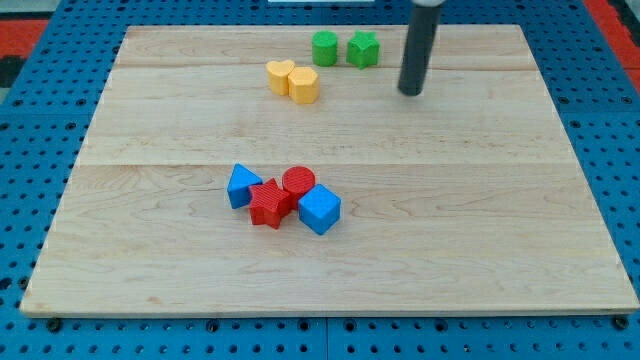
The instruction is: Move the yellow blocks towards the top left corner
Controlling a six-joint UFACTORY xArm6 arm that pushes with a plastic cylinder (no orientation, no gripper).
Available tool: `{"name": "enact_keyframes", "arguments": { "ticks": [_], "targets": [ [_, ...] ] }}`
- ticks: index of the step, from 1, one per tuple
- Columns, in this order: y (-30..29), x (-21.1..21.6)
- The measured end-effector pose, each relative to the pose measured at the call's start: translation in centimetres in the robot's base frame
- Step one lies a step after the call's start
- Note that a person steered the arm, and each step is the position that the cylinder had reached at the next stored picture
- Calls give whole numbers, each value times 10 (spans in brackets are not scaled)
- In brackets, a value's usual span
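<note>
Two yellow blocks sit near the view's top, left of centre: a yellow heart (279, 75) and a yellow hexagon (304, 85), touching each other. My tip (411, 92) rests on the wooden board (150, 250) well to the right of the yellow hexagon, apart from it. The dark rod rises from the tip to the view's top edge. The tip is just right of and below the green blocks.
A green cylinder (324, 47) and a green star-like block (363, 48) sit at the view's top centre. A cluster lies mid-board: blue triangle (241, 185), red star (268, 203), red cylinder (298, 182), blue cube (319, 209). Blue pegboard surrounds the board.
</note>
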State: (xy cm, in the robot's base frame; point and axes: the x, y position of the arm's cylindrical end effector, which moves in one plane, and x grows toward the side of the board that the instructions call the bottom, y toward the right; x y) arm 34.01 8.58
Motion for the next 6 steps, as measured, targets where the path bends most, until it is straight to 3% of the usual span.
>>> {"name": "enact_keyframes", "arguments": {
  "ticks": [3,6],
  "targets": [
    [-194,-36],
    [-299,-61]
  ]
}}
